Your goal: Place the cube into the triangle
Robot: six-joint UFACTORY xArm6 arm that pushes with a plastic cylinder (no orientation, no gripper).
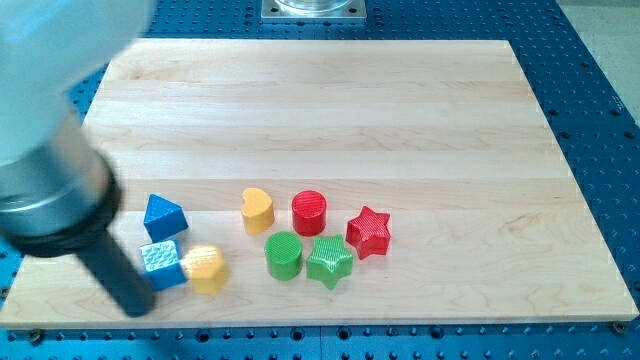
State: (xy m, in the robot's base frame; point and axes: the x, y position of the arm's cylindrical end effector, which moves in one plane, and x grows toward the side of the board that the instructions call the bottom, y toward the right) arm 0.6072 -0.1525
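The blue cube [161,265] sits near the view's bottom left of the wooden board [330,110], just below the blue triangle [164,215]; a narrow gap shows between them. My rod comes in from the view's left, and my tip [135,303] rests at the cube's lower left side, touching or nearly touching it. A yellow hexagon block [206,268] lies right against the cube's right side.
A yellow heart [257,209], a red cylinder [310,212], a red star [368,231], a green cylinder [283,254] and a green star [329,261] are clustered to the right. The board's bottom edge runs just below my tip. The arm's blurred body covers the view's upper left.
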